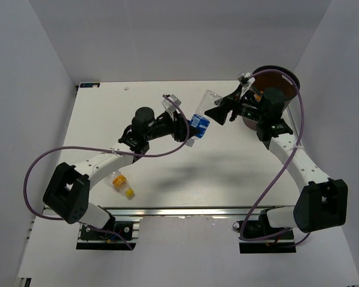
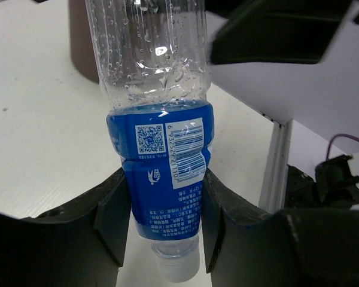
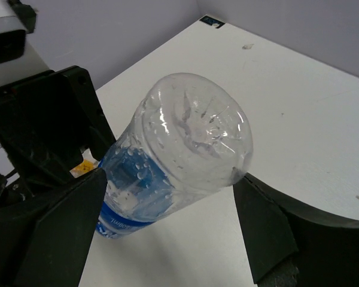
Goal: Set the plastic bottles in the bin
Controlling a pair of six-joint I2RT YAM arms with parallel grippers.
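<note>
A clear plastic bottle with a blue label [image 1: 201, 118] hangs in the air over the table's far middle. My left gripper [image 2: 164, 215] is shut on its labelled neck end, white cap toward the wrist. My right gripper [image 3: 167, 233] is open, with a finger on either side of the bottle's [image 3: 185, 149] clear base and a gap on the right side. In the top view the left gripper [image 1: 187, 129] and right gripper [image 1: 219, 111] face each other along the bottle. The dark-brown bin [image 1: 276, 76] stands at the far right, behind the right wrist. A small yellow-capped bottle [image 1: 123, 185] lies near the left arm.
White walls close in the table on the left, back and right. In the left wrist view the bin's wall [image 2: 81, 48] shows behind the bottle [image 2: 158, 137]. Purple cables loop beside both arms.
</note>
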